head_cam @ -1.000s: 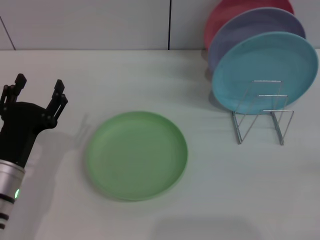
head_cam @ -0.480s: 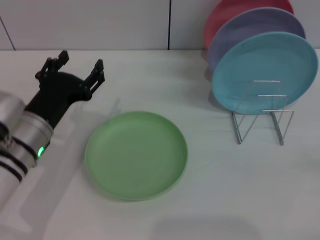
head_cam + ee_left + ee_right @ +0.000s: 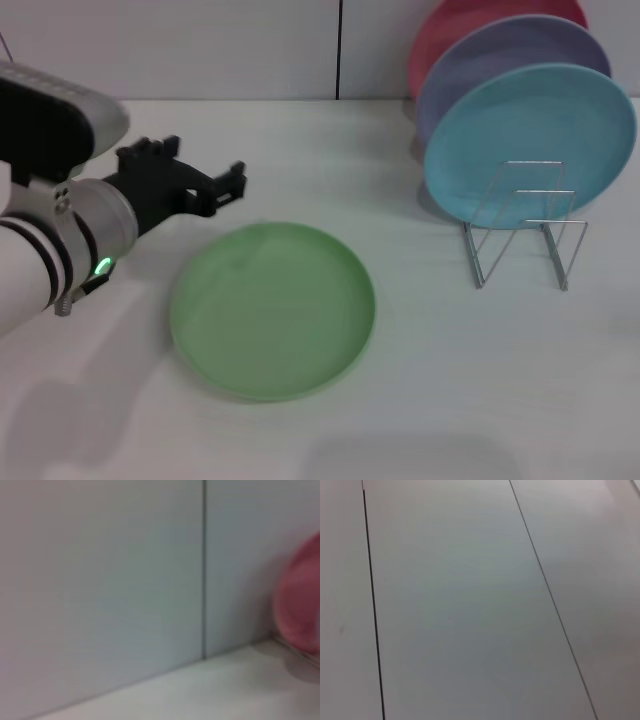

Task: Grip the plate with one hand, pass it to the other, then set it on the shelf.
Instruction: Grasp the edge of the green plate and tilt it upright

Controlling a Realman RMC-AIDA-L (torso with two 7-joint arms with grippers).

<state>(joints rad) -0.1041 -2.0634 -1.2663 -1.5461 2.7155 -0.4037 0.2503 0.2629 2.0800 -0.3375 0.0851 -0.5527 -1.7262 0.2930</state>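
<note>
The light green plate (image 3: 272,310) lies flat on the white table (image 3: 480,390), left of centre in the head view. My left gripper (image 3: 203,163) is open and empty. It hovers just beyond the plate's far left rim on its silver-white arm (image 3: 60,240), fingers pointing right. The wire shelf (image 3: 525,235) stands at the right with free slots at its front. My right gripper is out of view; the right wrist view shows only wall panels.
A turquoise plate (image 3: 530,140), a lavender plate (image 3: 510,65) and a pink plate (image 3: 470,25) stand on edge in the shelf's back slots. The pink plate also shows in the left wrist view (image 3: 300,610), by the wall.
My left arm has swung to the right, from the table's left edge to just beyond the plate's far left rim. The plate has not moved.
</note>
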